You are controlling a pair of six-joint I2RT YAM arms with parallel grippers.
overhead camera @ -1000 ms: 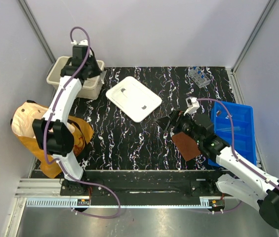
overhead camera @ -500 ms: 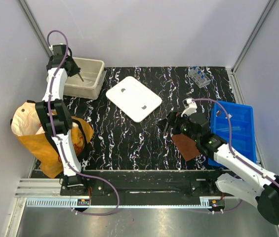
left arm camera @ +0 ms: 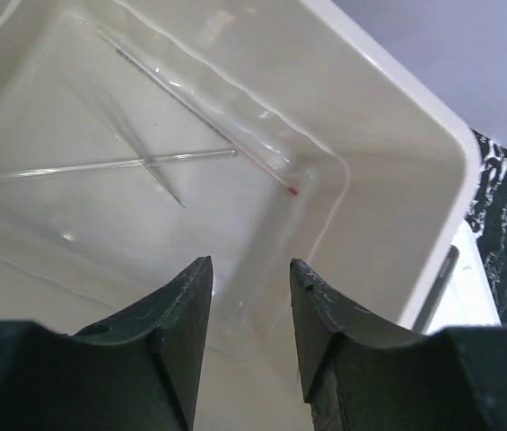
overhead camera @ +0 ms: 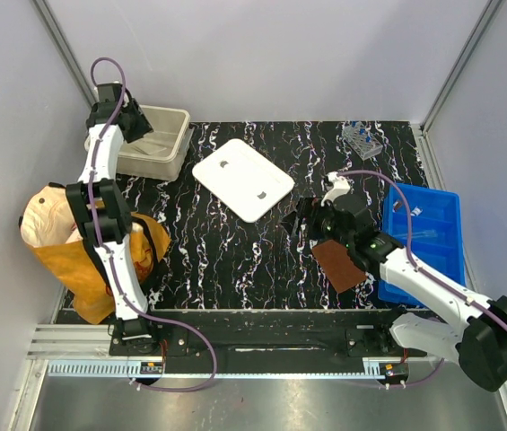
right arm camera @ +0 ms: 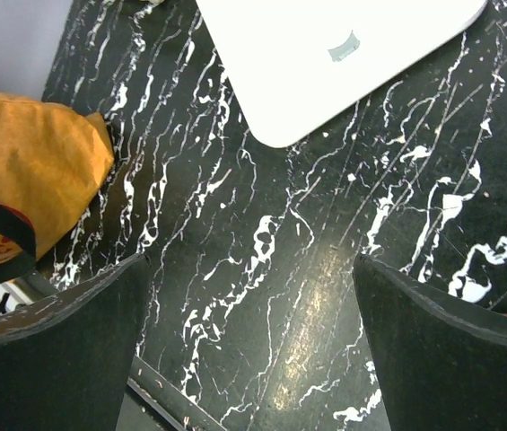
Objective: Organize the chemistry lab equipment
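- left fingers [overhead camera: 133, 124] [left arm camera: 181, 314]: far left of the bench [overhead camera: 235, 260], poised over the beige bin [overhead camera: 165, 154] [left arm camera: 397, 180]. part open with a narrow gap, nothing between them.
- red-tipped rod [left arm camera: 201, 109]: long, thin and clear. lies slantwise on the bin floor with its red end in the corner, just beyond the fingertips and not touching them.
- silvery rod [left arm camera: 100, 167]: thin, lies across the bin floor left of the fingers' gap and beyond the tips. its right end stops close to the red-tipped rod.
- pointed sliver [left arm camera: 165, 184]: short, crosses the silvery rod. of the three it is nearest the left fingertip, and it is clear of it.
- right fingers [overhead camera: 300, 221] [right arm camera: 74, 350]: centre-right of the bench, spread wide and holding nothing. only bare bench [right arm camera: 262, 206] shows between them.
- white tray [overhead camera: 242, 178] [right arm camera: 343, 54]: flat on the bench, its near corner just beyond the right fingers.
- brown pad [overhead camera: 338, 265]: square, near side, partly under the right arm.
- blue bin [overhead camera: 441, 242]: right edge of the bench, beside the right arm. holds slim grey sticks [overhead camera: 410, 232], well apart from either set of fingers.
- clear tube rack [overhead camera: 362, 139]: far right corner, blue-tipped pieces standing in it, beyond the blue bin.
- orange-yellow cloth bag [overhead camera: 74, 260] [right arm camera: 29, 162]: near left, by the left arm's base.
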